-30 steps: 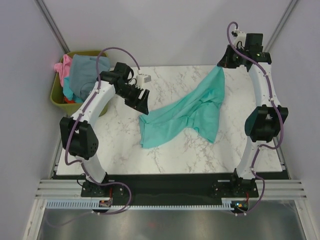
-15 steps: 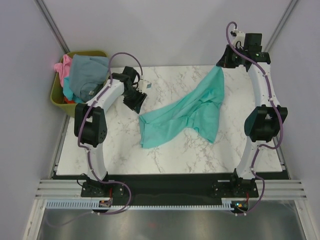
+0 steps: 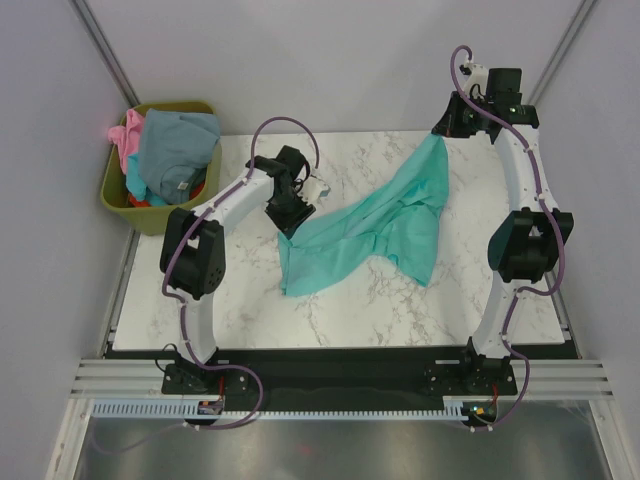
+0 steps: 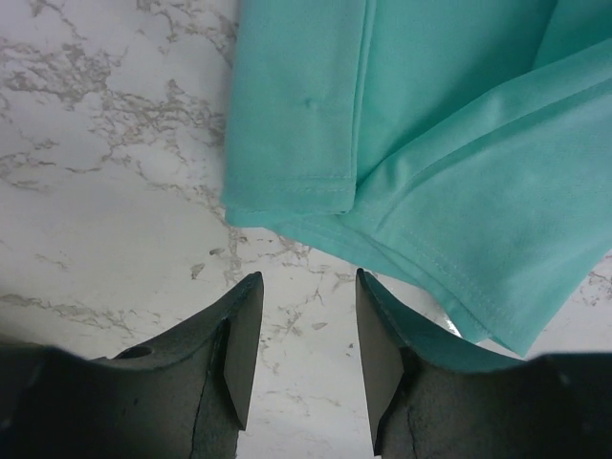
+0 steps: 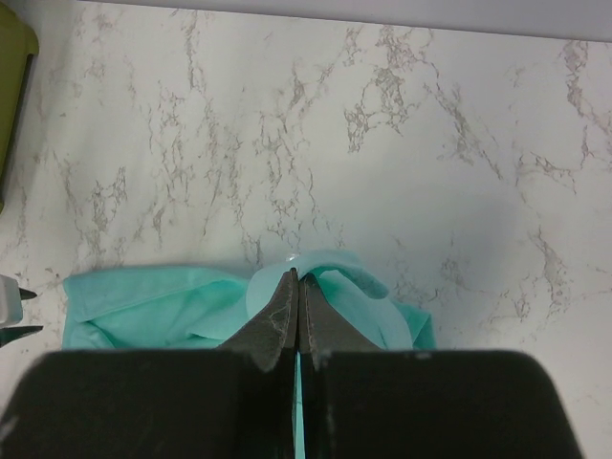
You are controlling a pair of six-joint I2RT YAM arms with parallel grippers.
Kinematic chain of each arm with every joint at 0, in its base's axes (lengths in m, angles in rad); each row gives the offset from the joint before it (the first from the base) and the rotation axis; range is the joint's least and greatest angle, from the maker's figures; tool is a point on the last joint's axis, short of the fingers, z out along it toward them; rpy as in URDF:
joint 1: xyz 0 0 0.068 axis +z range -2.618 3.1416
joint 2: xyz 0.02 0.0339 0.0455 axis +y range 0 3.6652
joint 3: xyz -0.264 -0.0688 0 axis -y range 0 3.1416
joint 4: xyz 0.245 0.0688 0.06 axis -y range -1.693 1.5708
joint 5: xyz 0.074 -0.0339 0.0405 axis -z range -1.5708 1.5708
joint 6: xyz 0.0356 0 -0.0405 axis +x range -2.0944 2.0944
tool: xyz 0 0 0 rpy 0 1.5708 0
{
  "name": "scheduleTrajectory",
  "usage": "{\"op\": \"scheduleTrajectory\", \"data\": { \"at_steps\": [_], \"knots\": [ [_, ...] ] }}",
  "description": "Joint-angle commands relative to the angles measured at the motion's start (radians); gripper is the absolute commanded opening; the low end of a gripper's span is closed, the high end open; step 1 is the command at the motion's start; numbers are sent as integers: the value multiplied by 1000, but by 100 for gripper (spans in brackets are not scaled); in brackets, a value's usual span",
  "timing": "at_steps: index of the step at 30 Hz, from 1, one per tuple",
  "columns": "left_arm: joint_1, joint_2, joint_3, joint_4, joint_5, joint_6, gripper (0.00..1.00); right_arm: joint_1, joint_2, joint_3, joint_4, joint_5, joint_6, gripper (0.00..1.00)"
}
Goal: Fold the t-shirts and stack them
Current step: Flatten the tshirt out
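So, your teal t-shirt (image 3: 370, 225) lies spread and rumpled across the middle of the table (image 3: 250, 300), running from the near left up to the far right. Its far-right corner is lifted off the marble and pinched in your right hand (image 5: 296, 316), whose jaws are pressed together on the cloth. Your left hand (image 4: 304, 325) sits low at the shirt's left corner with its jaws partly apart and only bare marble between them. The stitched hem is just ahead of the fingertips, and a fold of cloth runs under the right finger.

The olive bin (image 3: 115, 190) stands off the table's far-left corner. It is heaped: a grey-blue tee (image 3: 175, 145) on top, a pink tee (image 3: 122, 135) hanging over the far-left rim, and a red-orange tee (image 3: 140, 201) showing low down. Nothing lies between your left hand and the hem.

Since a second ago your left arm has come down lower over the shirt corner and its jaws have narrowed. The shirt and right hand have not shifted.
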Motion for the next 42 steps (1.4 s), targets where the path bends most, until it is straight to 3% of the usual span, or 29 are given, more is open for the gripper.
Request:
{"op": "scheduleTrajectory", "data": {
  "at_steps": [1,15,28,34,42],
  "knots": [
    [-11,11,9,-3,-26,33,52,7,13,37,22,-6,-3,0],
    [-62,148,105,-46,-20,8,49,7,17,34,22,-7,-8,0],
    [-77,166,150,-86,-18,-5,47,7,20,28,22,-6,-14,0],
    [-124,134,200,-110,-92,-25,46,7,22,23,20,-6,-17,0],
    [-149,157,155,-109,-94,-22,46,7,25,34,22,-1,-15,0]
  ]
}}
